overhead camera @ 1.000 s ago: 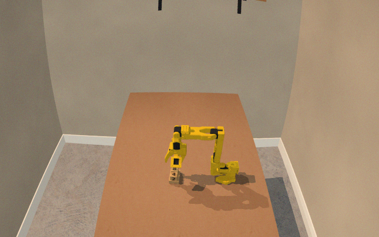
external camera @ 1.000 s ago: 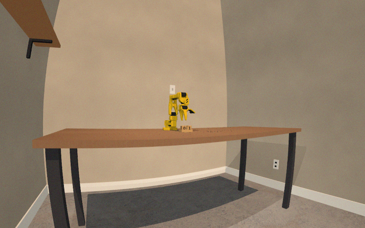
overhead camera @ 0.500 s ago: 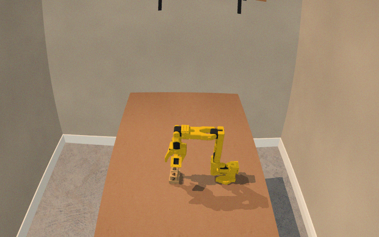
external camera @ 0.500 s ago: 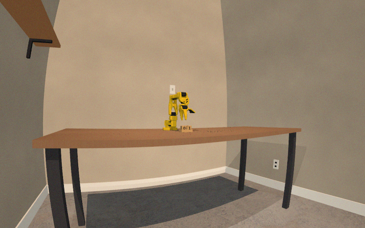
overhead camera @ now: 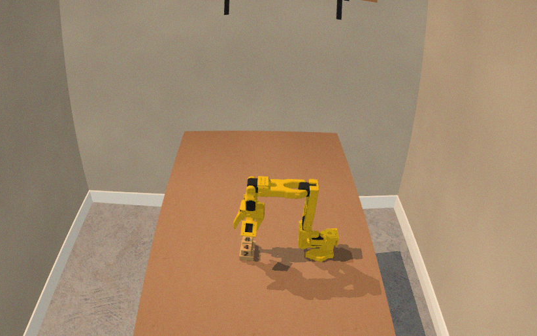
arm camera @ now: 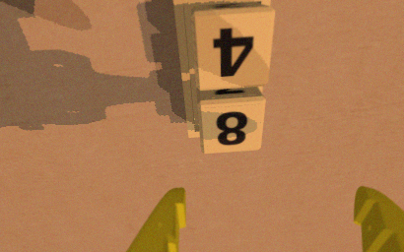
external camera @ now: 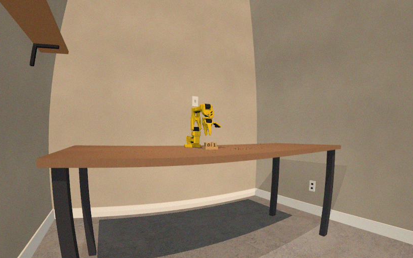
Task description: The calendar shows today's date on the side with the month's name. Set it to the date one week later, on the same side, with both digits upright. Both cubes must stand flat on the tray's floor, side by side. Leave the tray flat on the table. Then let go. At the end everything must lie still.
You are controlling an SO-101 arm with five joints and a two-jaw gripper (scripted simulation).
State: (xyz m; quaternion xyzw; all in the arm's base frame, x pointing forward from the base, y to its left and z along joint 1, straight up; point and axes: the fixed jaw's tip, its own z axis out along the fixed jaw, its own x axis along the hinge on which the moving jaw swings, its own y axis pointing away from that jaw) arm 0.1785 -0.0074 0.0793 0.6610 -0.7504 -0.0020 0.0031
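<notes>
Two wooden cubes stand side by side in the small wooden tray (overhead camera: 246,258) (external camera: 211,148). The near cube (overhead camera: 246,246) (arm camera: 235,51) has 4 on top and 2 on its end face towards the top camera. The far cube (overhead camera: 247,239) (arm camera: 232,128) has 8 on top. In the exterior view the front faces read 0 on the left and 1 on the right, both upright, with a narrow line between them. The month's name is too small to read. My gripper (overhead camera: 247,228) (external camera: 208,134) (arm camera: 270,192) is open and empty, raised above the cubes, fingers pointing down.
The arm's base (overhead camera: 320,252) (external camera: 192,145) stands on the brown table (overhead camera: 204,291) (external camera: 121,156), to the right of the tray in the top view. Arm shadows lie across the table beside the tray. A wall shelf (external camera: 38,25) hangs high up.
</notes>
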